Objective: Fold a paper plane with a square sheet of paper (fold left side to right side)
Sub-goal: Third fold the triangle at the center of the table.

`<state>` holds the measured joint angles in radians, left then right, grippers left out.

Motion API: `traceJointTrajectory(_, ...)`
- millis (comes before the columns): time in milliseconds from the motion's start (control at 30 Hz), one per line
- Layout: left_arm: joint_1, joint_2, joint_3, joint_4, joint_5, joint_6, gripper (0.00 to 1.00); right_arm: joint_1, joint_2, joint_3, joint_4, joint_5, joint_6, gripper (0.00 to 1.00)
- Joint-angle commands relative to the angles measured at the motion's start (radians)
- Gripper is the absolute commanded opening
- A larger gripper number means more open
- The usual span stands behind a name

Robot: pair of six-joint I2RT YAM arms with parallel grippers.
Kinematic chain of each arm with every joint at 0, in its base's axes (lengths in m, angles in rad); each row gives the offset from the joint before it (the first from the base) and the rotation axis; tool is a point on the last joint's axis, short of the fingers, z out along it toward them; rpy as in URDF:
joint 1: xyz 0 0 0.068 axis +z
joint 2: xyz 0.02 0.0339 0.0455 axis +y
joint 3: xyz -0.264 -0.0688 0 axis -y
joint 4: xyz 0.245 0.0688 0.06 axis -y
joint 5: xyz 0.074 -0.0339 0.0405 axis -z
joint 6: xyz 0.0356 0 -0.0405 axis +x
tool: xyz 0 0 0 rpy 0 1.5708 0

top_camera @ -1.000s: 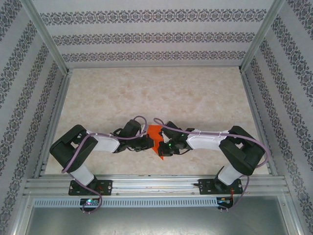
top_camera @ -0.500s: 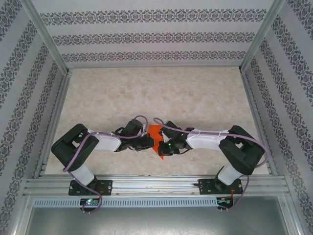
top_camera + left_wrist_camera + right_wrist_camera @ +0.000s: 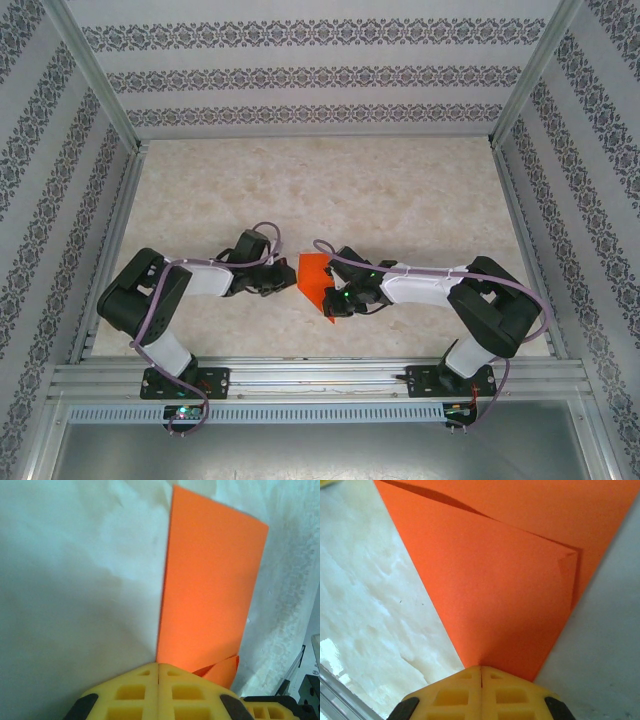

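Observation:
The square sheet of paper [image 3: 313, 279] is bright orange-red and lies folded into a narrower pointed shape on the table between both arms. In the left wrist view the paper [image 3: 210, 590] is a long flat panel with a small flap lifting at its near right corner. My left gripper [image 3: 288, 283] is shut, and its yellow tips [image 3: 159, 666] sit at the paper's left edge with nothing between them. My right gripper [image 3: 333, 303] is shut too, its tips [image 3: 481, 669] resting over the paper's near point [image 3: 505, 595], which hides that corner.
The marble-patterned table [image 3: 350, 190] stretches away behind the paper. Aluminium rails [image 3: 300, 375] run along the near edge, with upright posts and patterned walls on the left, right and back.
My left arm has drawn back to the left, off the paper, so more of the orange sheet shows. The right arm and the paper have stayed put.

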<state>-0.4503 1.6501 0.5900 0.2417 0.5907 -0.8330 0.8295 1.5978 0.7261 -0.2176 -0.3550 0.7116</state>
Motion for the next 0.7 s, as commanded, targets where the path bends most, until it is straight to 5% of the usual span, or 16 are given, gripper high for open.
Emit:
traceJointTrajectory(0, 0.049, -0.026, 0.000, -0.113, -0.090, 0.074, 0.00, 0.007, 0.051, -0.037, -0.165, 0.099, -0.008, 0.00)
traceJointTrajectory(333, -0.025, -0.266, -0.031, -0.181, -0.020, 0.069, 0.00, -0.007, 0.049, -0.040, -0.148, 0.103, -0.012, 0.00)
traceJointTrajectory(667, -0.174, -0.098, 0.041, 0.002, 0.041, 0.000, 0.00, -0.012, 0.066, -0.033, -0.149, 0.105, -0.018, 0.00)
